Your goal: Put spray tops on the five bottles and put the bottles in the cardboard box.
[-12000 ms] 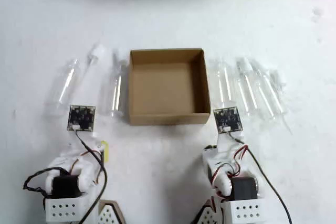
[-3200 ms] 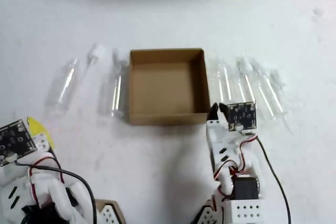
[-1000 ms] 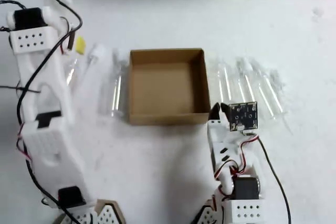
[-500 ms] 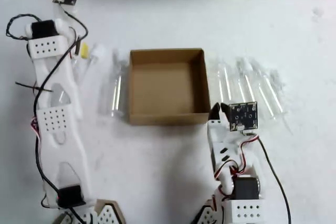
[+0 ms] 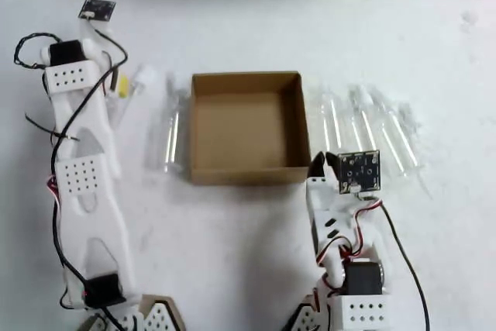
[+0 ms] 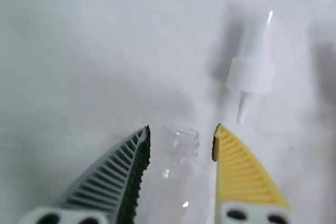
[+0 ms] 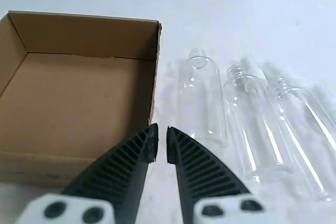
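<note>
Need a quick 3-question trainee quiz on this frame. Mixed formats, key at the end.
1. True or false: the cardboard box already holds a bottle.
2. What sits between the open fingers of the left gripper?
A) nothing
B) the neck of a clear bottle
C) a wall of the box
3. How many bottles lie beside the box on the side of the right gripper?

Key: 1 false, the box is empty. 2 B. 3 three.
</note>
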Controlling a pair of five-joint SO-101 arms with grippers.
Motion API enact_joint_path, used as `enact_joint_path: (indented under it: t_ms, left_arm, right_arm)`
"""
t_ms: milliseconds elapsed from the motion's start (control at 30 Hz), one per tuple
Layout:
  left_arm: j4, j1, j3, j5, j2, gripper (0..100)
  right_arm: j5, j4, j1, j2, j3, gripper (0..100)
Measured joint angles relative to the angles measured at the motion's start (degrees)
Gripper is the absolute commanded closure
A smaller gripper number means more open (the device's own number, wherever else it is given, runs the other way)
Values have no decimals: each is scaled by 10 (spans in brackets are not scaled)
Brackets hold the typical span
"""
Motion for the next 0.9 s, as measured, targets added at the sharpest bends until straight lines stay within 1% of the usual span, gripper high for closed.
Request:
enact_joint_path:
  t_ms: [233, 400, 633, 700, 833, 900]
  left_arm:
    - [-5, -1, -1, 0, 4, 823]
    - [-25, -1, -1, -24, 43, 823]
    - [-29, 4, -9, -25, 52, 824]
    - [-29, 4, -9, -25, 52, 846]
    - [-24, 12, -9, -25, 52, 924]
    - [-18, 21, -9, -25, 52, 932]
  right_arm:
    - [0, 0, 0, 0, 0, 977]
    - [0, 0, 0, 0, 0, 977]
    - [0, 0, 0, 0, 0, 977]
    - [0, 0, 0, 0, 0, 977]
    - [0, 0, 0, 0, 0, 977]
    - [0, 0, 0, 0, 0, 977]
